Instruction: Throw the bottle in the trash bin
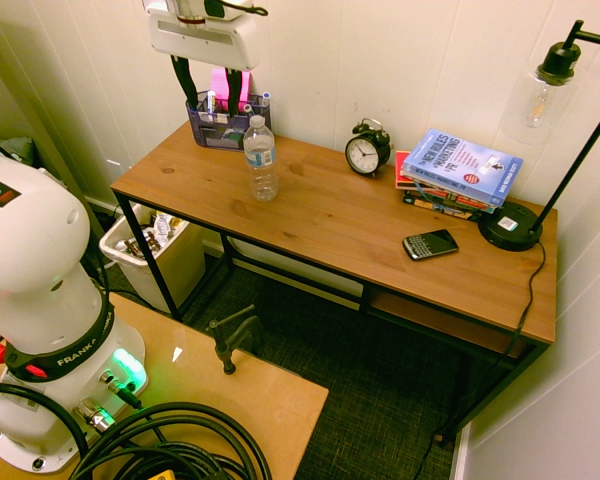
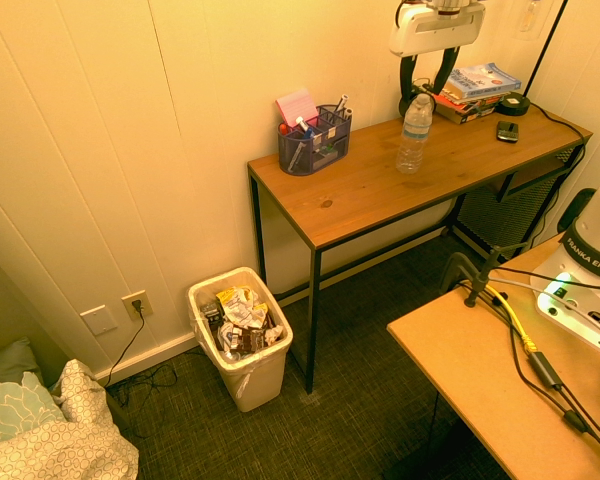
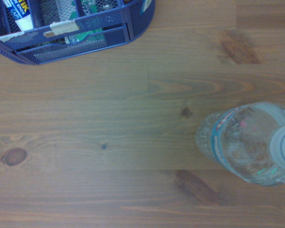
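From my first exterior view, going left to right: I see the cream-white trash bin (image 1: 186,263) at left, beside the desk's (image 1: 310,215) near-left leg, with crumpled wrappers (image 1: 153,232) inside. At upper left my gripper (image 1: 213,108) hangs with its fingers spread wide, pointing down, nothing between them. Just beyond, the mesh pen organizer (image 1: 218,134) stands on the desktop, holding pens and pink notes (image 1: 230,84). The clear plastic water bottle (image 1: 261,168), white-capped, stands upright left of the frame's middle, near the organizer. Right of center I have the black alarm clock (image 1: 367,152), then a keyboard phone (image 1: 430,245) lying below a stack of books (image 1: 462,168), and the black desk lamp (image 1: 510,226) at far right.
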`<state>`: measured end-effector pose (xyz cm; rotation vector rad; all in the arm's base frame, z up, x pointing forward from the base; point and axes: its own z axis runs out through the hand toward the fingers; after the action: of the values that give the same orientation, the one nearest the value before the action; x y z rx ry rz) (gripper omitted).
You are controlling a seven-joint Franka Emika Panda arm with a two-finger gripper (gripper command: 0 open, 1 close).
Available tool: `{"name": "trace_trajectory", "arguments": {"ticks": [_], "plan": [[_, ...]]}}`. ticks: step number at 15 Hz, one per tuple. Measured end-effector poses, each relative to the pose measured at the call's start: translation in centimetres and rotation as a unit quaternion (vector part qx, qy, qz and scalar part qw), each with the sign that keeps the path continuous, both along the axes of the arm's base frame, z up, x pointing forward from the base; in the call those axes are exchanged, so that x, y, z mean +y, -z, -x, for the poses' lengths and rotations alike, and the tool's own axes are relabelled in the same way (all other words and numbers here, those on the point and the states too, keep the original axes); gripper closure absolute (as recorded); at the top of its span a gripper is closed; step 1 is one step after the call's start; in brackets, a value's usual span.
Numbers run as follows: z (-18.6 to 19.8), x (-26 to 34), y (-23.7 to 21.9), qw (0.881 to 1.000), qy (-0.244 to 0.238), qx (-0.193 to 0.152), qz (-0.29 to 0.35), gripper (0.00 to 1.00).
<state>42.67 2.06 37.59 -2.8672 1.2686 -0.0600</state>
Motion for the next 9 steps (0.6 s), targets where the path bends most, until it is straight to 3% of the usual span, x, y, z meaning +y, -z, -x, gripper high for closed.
{"name": "trace_trajectory", "arguments": {"ticks": [3,7,9], "plan": [[-0.1,-1.1,0.0,1.0,0.009,-0.003,-0.003,0.0],[-0.7,-7.9,-0.8,0.999,0.025,-0.022,-0.014,0.0],[-1.5,-8.6,1.0,1.0,0.013,0.004,-0.027,0.0]]}}
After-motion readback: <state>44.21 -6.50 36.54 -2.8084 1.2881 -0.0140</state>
